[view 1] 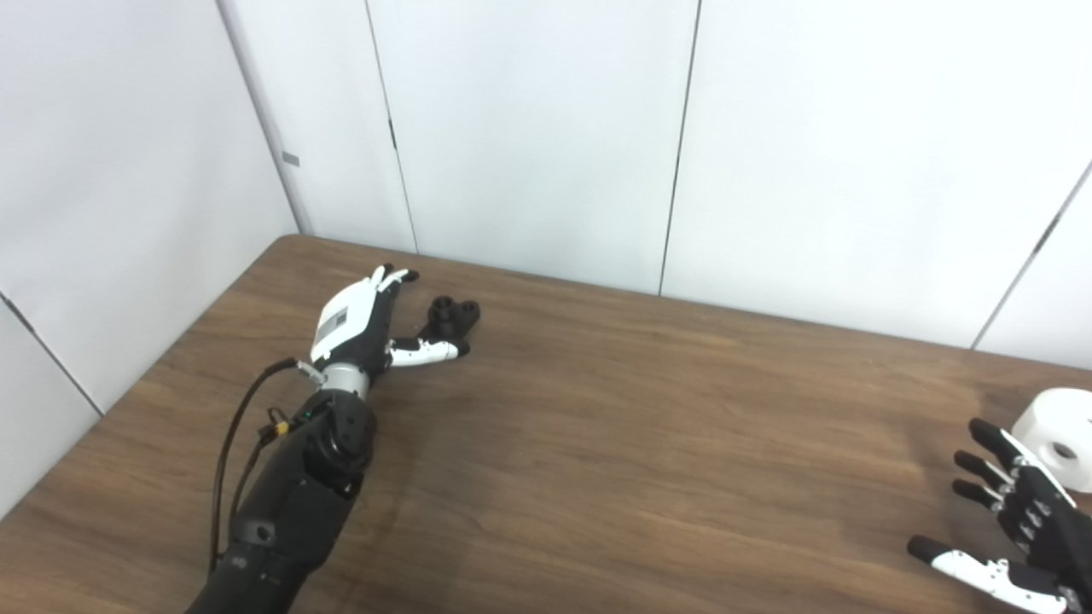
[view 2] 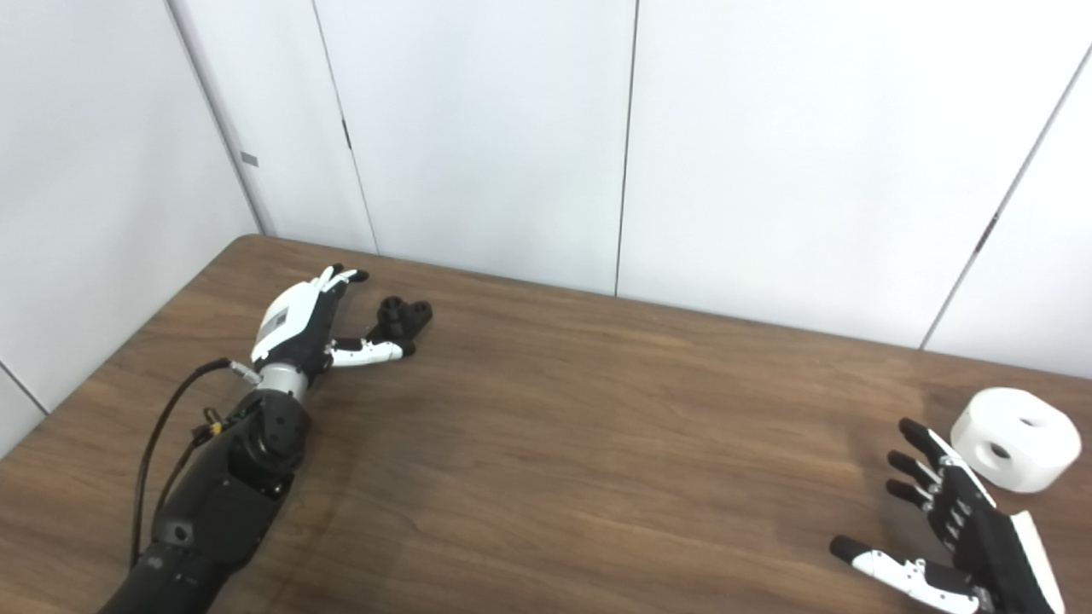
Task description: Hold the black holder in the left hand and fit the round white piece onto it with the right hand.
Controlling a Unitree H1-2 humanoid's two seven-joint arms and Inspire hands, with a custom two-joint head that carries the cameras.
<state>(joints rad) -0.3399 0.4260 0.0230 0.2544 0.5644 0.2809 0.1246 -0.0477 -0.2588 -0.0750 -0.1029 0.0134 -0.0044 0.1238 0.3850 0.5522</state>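
You're right at the start here, nothing is grasped yet. The black holder lies on the brown surface near its far left corner, and your left robot hand sits just beside it, fingers spread and thumb reaching under it toward the holder's near side, released, not closed on anything. Far across from the holder, at the right edge, the round white piece rests with a hole facing sideways. Your right robot hand hovers just short of it, open and empty. Both pickups and the fitting itself are all ahead of you.
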